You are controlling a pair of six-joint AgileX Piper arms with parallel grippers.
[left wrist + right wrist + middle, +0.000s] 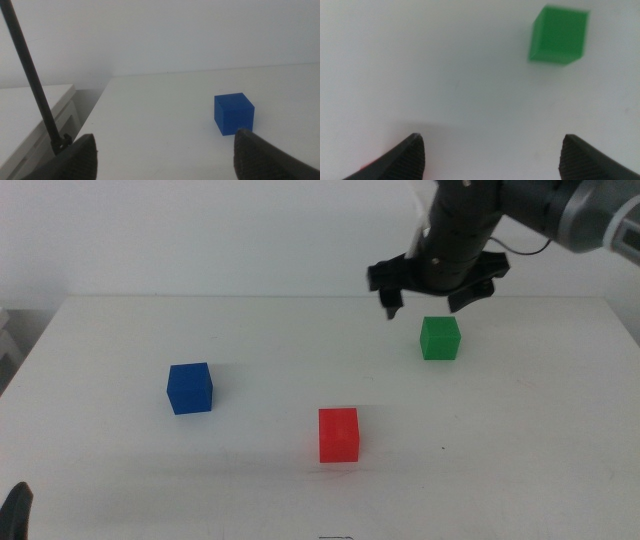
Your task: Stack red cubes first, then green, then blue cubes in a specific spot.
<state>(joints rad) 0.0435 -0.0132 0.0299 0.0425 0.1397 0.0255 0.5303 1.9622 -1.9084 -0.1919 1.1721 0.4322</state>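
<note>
The red cube (338,435) sits on the white table near the front middle. Left of it lies the blue cube (189,388), which the left wrist view shows as the blue cube (234,114) just beyond one jaw. The green cube (439,338) rests at the right rear. My right gripper (425,302) hovers open high above the table, in front of the green cube, holding nothing. In the right wrist view the green cube (559,35) lies ahead of the open right gripper (492,139), off to one side and not between the jaws. My left gripper (164,137) waits open at the front left corner (15,508).
The white table (300,330) ends at a white wall behind. Beside its left edge the left wrist view shows a low white cabinet (30,107) and a thin black rod (30,75).
</note>
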